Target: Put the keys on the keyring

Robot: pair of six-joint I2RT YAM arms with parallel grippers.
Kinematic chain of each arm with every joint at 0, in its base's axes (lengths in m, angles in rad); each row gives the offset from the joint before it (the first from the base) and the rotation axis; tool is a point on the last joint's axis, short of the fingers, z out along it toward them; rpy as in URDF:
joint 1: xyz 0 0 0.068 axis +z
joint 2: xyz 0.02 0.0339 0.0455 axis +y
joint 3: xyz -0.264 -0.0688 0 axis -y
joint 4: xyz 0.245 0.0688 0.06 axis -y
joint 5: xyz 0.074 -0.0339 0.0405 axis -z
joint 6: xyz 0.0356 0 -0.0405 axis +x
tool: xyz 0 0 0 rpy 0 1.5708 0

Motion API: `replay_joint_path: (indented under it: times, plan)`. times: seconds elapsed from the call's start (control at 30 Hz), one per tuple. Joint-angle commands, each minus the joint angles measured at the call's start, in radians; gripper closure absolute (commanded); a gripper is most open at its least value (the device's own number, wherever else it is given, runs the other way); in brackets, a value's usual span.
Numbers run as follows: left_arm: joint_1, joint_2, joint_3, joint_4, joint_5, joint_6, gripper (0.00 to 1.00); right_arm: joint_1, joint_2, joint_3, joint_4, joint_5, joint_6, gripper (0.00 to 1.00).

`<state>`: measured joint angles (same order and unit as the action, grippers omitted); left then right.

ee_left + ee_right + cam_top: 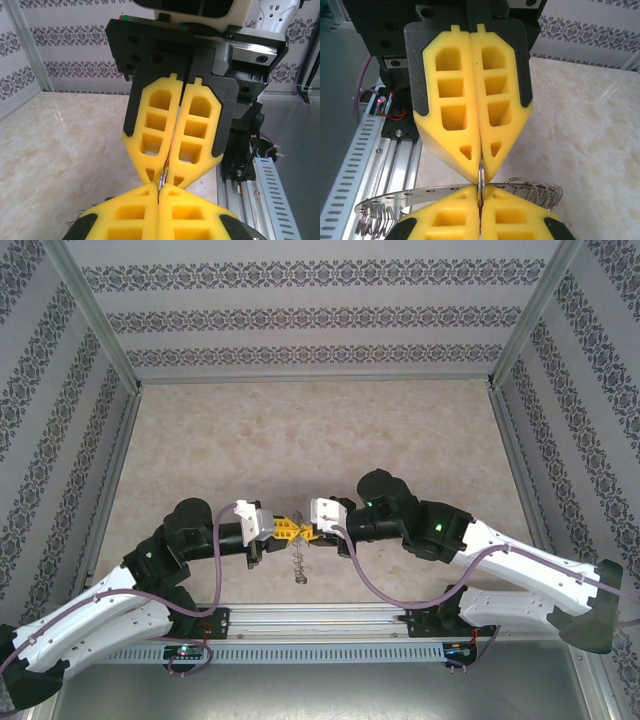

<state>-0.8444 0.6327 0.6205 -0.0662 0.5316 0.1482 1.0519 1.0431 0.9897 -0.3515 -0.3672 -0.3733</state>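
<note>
Meeting tip to tip — left gripper [292,531] and right gripper [304,534] (jaws closed) pinch one wire loop [481,174] of the keyring [420,194]

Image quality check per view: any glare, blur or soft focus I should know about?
Top external: soft overall, the keyring is a small smudge. Left wrist: pale sheen streak on the table. Right wrist: sharp up close; bright reflection on the keyring's flat rim, and the small metal loop at the right gripper is crisp.
</note>
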Motion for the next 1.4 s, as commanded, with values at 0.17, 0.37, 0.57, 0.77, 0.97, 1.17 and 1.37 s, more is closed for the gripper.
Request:
replay_joint_path:
  times: [0.17, 0.37, 0.57, 0.77, 0.97, 1.17, 1.37]
  plan:
    - [-0.012, 0.036, 0.090, -0.127, -0.039, 0.069, 0.95, 0.011, -0.027, -0.001, 0.019, 0.056, -0.024, 1.00]
    - [-0.012, 0.144, 0.186, -0.335, -0.135, 0.151, 0.89, 0.019, 0.067, 0.095, -0.103, 0.104, -0.080, 1.00]
    - [-0.013, 0.177, 0.196, -0.334, -0.128, 0.160, 0.87, 0.036, 0.129, 0.167, -0.177, 0.143, -0.116, 1.00]
    - [-0.013, 0.117, 0.148, -0.222, -0.048, 0.112, 1.00, 0.036, 0.110, 0.147, -0.150, 0.126, -0.102, 1.00]
    - [-0.013, 0.022, 0.062, -0.041, 0.009, 0.033, 1.00, 0.028, 0.015, 0.030, 0.001, 0.048, -0.026, 0.81]
    - [-0.013, -0.005, 0.022, 0.087, 0.059, -0.019, 1.00, 0.005, -0.047, -0.060, 0.133, -0.027, 0.048, 0.83]
    - [-0.013, -0.014, 0.002, 0.129, 0.077, -0.040, 1.00, -0.010, -0.067, -0.082, 0.175, -0.061, 0.070, 0.97]
